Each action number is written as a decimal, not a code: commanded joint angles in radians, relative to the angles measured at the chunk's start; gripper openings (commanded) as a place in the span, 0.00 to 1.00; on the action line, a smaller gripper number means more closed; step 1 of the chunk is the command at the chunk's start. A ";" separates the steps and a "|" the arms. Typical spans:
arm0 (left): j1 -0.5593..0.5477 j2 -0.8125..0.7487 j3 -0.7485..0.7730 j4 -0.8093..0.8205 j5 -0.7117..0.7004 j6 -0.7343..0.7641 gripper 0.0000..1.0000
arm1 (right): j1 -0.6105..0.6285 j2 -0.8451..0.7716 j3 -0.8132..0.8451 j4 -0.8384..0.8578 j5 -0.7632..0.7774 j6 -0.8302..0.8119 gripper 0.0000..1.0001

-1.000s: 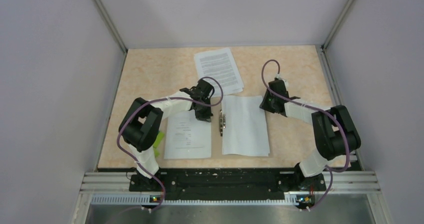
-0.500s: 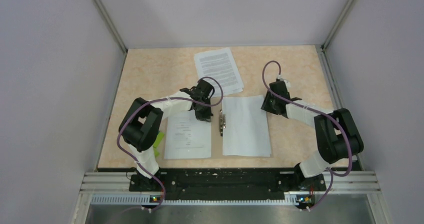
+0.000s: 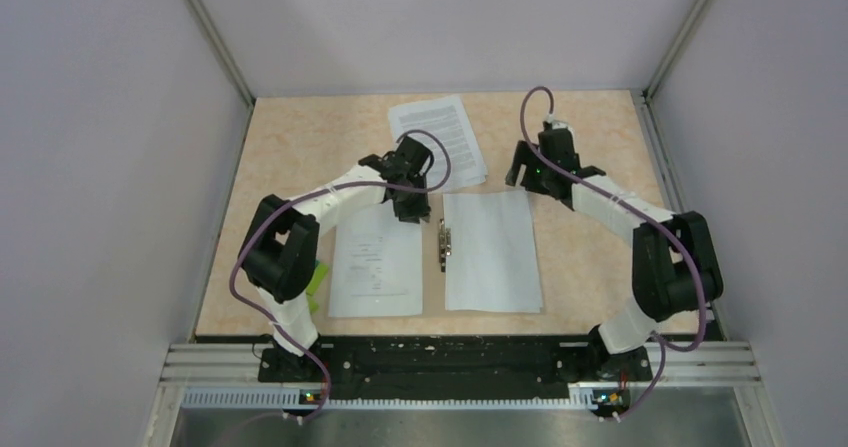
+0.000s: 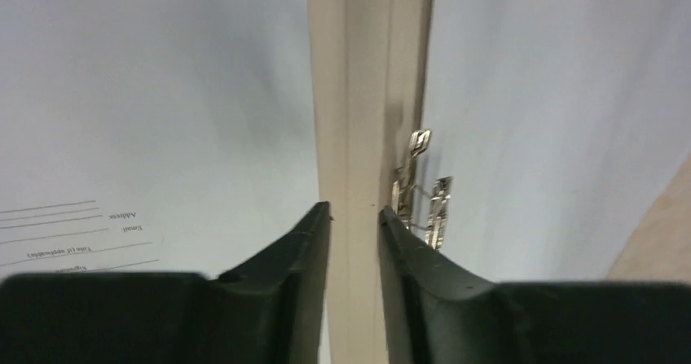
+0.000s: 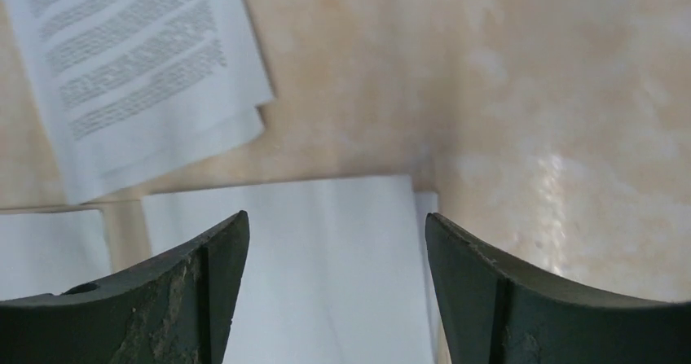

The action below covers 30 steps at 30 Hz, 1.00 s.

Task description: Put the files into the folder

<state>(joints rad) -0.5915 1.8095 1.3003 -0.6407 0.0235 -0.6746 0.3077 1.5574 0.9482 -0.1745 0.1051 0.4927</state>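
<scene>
**Grippers both parted and empty over the open folder**

Left gripper (image 3: 414, 210) hangs over the far end of the folder (image 3: 432, 289). The folder lies open in the middle of the tabletop (image 3: 300, 147), its spine running from the near edge toward the far edge. From above, the gap between this gripper's fingers cannot be read. Its wrist view shows them only narrowly apart with nothing between, the tan spine (image 4: 367, 95) straight below. The metal clip (image 4: 420, 193) sits just right of the spine there, while in the top view it is a small silver bar.

Right gripper (image 3: 518, 175) hovers just beyond the folder's far right corner. Its wrist view shows the jaws wide apart and holding nothing.

2 white sheets lie on the folder, 1 on each half. The left sheet (image 3: 375, 262) carries a few form lines and the right sheet (image 3: 492, 252) looks blank. The right wrist view adds a second paper edge peeking out at the right sheet's far corner.

Further files, a printed stack (image 3: 438, 139), lie tilted near the far edge, off the folder. The right wrist view shows the stack's layered sheet edges (image 5: 138, 63).

A green thing (image 3: 318, 279) near the left edge appears only from above, mostly hidden by the left arm.
</scene>
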 commanded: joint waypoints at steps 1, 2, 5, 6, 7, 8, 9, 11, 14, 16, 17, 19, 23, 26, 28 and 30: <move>0.072 0.025 0.140 -0.003 -0.051 0.009 0.38 | 0.008 0.137 0.222 0.045 -0.168 -0.078 0.80; 0.093 0.041 0.166 0.009 -0.051 0.006 0.42 | 0.009 0.192 0.267 0.047 -0.198 -0.086 0.81; 0.162 0.092 0.247 0.047 -0.040 0.010 0.55 | 0.008 0.308 0.398 0.045 -0.255 -0.105 0.82; 0.184 0.113 0.272 0.061 -0.035 0.016 0.57 | 0.008 0.345 0.444 0.044 -0.265 -0.114 0.83; 0.205 0.136 0.299 0.078 -0.030 0.021 0.59 | 0.008 0.388 0.491 0.037 -0.269 -0.123 0.83; 0.227 0.160 0.323 0.096 0.009 0.028 0.61 | 0.008 0.425 0.537 0.029 -0.272 -0.130 0.83; 0.250 0.188 0.343 0.118 0.032 0.035 0.63 | 0.008 0.467 0.583 0.023 -0.280 -0.140 0.83; 0.298 0.245 0.382 0.177 0.092 0.043 0.65 | 0.008 0.542 0.669 0.010 -0.289 -0.148 0.84; 0.354 0.313 0.399 0.295 0.225 0.049 0.67 | 0.008 0.645 0.774 0.006 -0.306 -0.151 0.84; 0.382 0.357 0.420 0.356 0.291 0.041 0.68 | 0.008 0.709 0.841 -0.008 -0.310 -0.151 0.84; 0.391 0.381 0.439 0.373 0.319 0.041 0.68 | 0.008 0.746 0.878 -0.014 -0.309 -0.150 0.84; 0.396 0.422 0.482 0.384 0.339 0.050 0.69 | 0.008 0.794 0.926 -0.031 -0.311 -0.146 0.84; 0.397 0.503 0.575 0.329 0.322 0.046 0.68 | 0.012 0.849 0.974 -0.047 -0.343 -0.126 0.84; 0.395 0.538 0.603 0.307 0.302 0.023 0.68 | 0.028 0.866 0.977 -0.060 -0.366 -0.116 0.85; 0.392 0.573 0.642 0.257 0.281 0.011 0.67 | 0.037 0.870 0.967 -0.062 -0.399 -0.098 0.85; 0.388 0.602 0.675 0.211 0.265 0.002 0.66 | 0.044 0.868 0.946 -0.055 -0.431 -0.073 0.85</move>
<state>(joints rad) -0.1947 2.3550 1.8961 -0.3634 0.3126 -0.6552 0.3168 2.3871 1.8980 -0.1928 -0.2443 0.3748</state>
